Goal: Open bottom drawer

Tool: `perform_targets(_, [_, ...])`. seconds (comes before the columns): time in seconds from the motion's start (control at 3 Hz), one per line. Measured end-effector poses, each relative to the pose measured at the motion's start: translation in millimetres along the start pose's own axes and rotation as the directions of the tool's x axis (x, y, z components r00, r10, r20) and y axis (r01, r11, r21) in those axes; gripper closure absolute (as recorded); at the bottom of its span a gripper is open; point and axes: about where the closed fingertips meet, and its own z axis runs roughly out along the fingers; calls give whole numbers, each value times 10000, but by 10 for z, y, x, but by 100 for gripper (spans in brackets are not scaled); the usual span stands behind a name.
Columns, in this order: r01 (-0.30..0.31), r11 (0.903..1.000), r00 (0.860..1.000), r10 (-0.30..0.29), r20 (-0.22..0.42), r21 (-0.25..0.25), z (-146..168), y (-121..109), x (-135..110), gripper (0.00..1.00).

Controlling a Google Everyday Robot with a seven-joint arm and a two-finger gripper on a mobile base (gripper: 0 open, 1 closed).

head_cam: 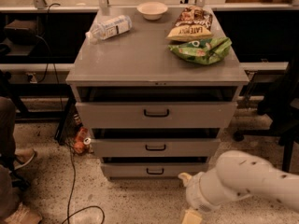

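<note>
Cabinet (140, 55): 3 drawers. Arm (247, 178) low, front-right of cabinet. Bottom drawer (126, 171) lowest in stack, looks shut. Handle (154, 171) untouched. Gripper (191, 216) near floor, below-right of handle, apart; grip open. Reach, grasp, pull all left.

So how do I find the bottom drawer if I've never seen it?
Find the grey cabinet with snack bags on top. Its lowest drawer, just above the floor, is the bottom drawer: shortest, narrowest front, small black loop handle. The gripper hangs low off its right corner.
</note>
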Motion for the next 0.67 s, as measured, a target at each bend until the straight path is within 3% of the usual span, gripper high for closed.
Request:
perform_targets(0.33, [-394, 9988, 9985, 404, 378, -275, 705, -8, 194, 0])
perform_targets(0.67, [-724, 9974, 9935, 718, 883, 40, 969, -125, 204, 0])
